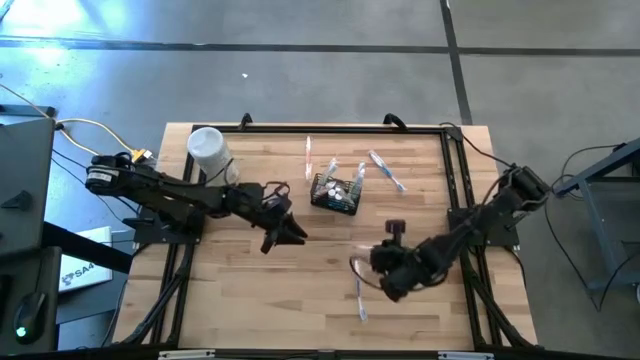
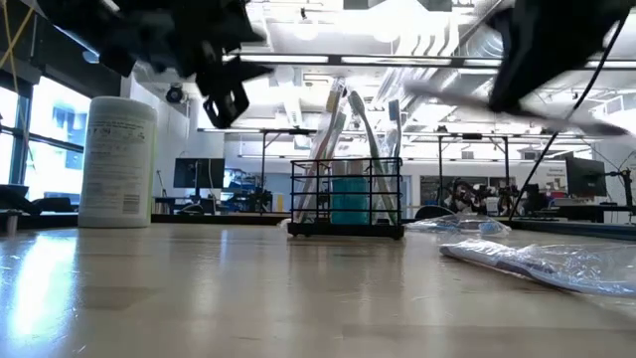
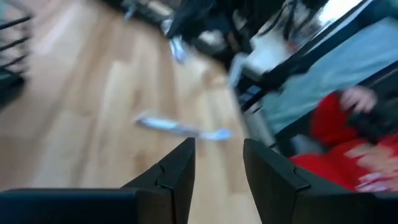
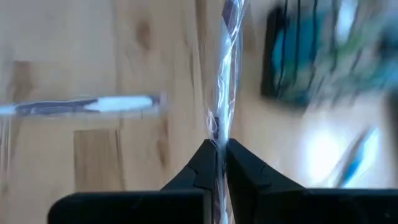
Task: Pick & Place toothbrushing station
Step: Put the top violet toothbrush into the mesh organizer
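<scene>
The toothbrushing station, a black wire-mesh caddy [image 1: 335,192] [image 2: 346,197], stands on its base at the table's far middle with pale toothbrushes and a teal item upright inside. My right gripper [image 1: 383,272] [image 4: 219,149] hovers near and right of it, shut on a toothbrush in a clear wrapper [image 4: 225,74]. My left gripper [image 1: 287,233] [image 3: 217,163] is open and empty above the table, left of the caddy. My right gripper pinches the clear wrapper of the toothbrush [image 4: 217,132] between its two fingertips. The wrapped brush runs on straight ahead of the fingers, along their line. It is lifted clear of the table.
A white cylindrical container [image 1: 210,150] [image 2: 117,161] stands at the far left. Wrapped toothbrushes lie flat: one near the right gripper [image 1: 360,300] [image 2: 542,261] [image 4: 84,106], two beyond the caddy [image 1: 308,158] [image 1: 386,171]. A person in red [image 3: 348,143] is beyond the table's near edge.
</scene>
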Robot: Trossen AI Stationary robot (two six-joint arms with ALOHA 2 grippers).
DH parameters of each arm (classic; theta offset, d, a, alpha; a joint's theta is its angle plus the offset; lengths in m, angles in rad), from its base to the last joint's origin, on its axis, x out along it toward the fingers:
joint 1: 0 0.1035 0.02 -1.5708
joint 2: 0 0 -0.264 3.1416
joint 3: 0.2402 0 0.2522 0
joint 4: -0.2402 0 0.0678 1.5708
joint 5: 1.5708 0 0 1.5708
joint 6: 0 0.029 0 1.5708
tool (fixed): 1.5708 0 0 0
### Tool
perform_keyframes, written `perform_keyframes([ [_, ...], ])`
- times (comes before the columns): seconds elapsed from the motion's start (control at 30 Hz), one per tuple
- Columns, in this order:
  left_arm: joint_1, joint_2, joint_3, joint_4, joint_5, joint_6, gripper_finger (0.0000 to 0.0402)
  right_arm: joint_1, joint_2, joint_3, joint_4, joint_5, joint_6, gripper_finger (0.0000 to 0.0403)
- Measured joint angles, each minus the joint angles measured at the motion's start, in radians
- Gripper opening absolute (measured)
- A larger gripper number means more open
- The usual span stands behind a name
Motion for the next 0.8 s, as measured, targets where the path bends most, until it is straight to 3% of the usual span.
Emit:
perform_keyframes([
  [0.23,-0.026,0.0,0.032,0.099,0.007,-0.184,0.0136,0.081,0.0,0.037,0.259,0.244,-0.486,0.001],
  [0.5,-0.026,0.0,0.033,0.093,0.011,-0.247,0.0136,0.07,0.045,0.038,0.553,0.35,-0.948,0.001],
  [0.8,-0.029,0.0,0.034,0.079,-0.009,-0.165,0.0149,0.037,0.11,0.038,0.716,0.419,-1.212,0.001],
])
